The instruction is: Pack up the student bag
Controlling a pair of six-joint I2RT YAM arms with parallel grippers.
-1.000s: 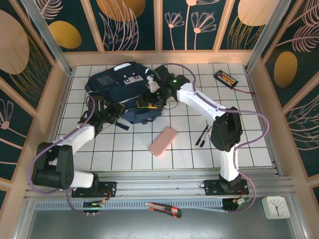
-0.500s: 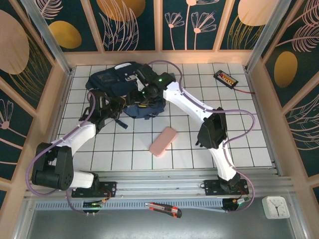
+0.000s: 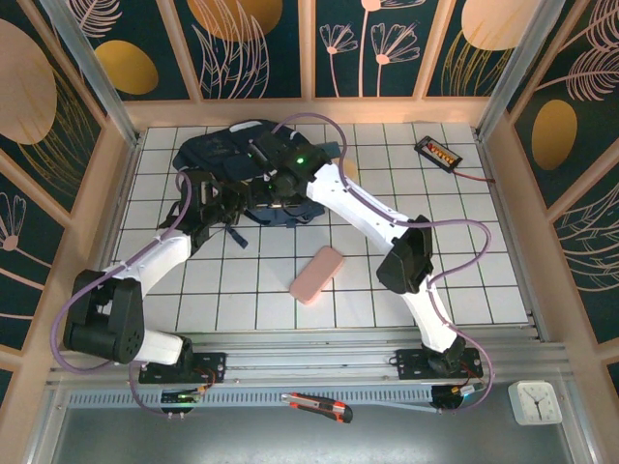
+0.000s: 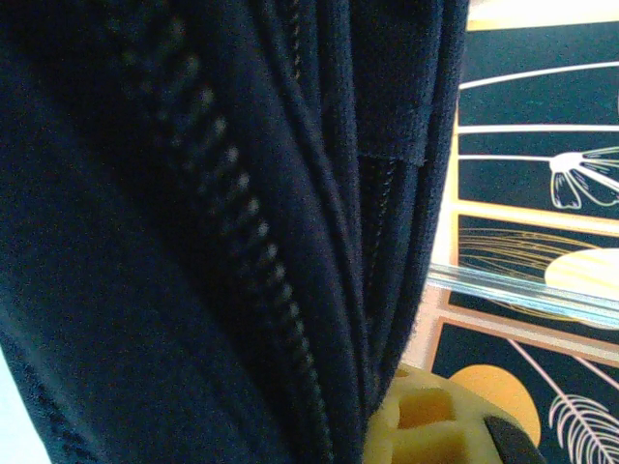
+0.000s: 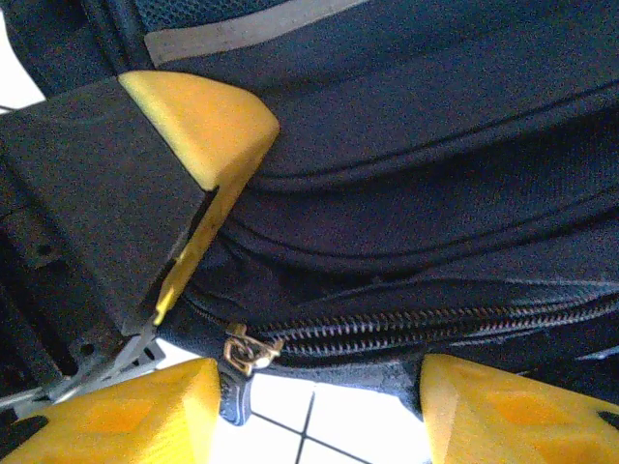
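Note:
The student bag (image 3: 232,159), dark navy with light patches, lies at the table's back left. My left gripper (image 3: 209,200) is at its near-left side, shut on a fold of the bag's fabric (image 4: 319,242). One yellow fingertip (image 4: 435,425) presses against that fold. My right gripper (image 3: 274,190) is at the bag's near edge with its jaws apart. Between its yellow fingertips (image 5: 126,416) lies the bag's zip with a brass pull (image 5: 247,348). The left gripper's yellow pad (image 5: 198,126) clamps the bag just above.
A pink case (image 3: 317,275) lies on the white tiles in front of the bag. A black device with an orange face (image 3: 437,151) sits back right. A box cutter (image 3: 315,407) and a small clock (image 3: 535,401) rest on the near ledge.
My right arm has swung left along the bag's near edge, close to the left gripper. The bag has shifted slightly right. The pens now lie hidden behind the right arm.

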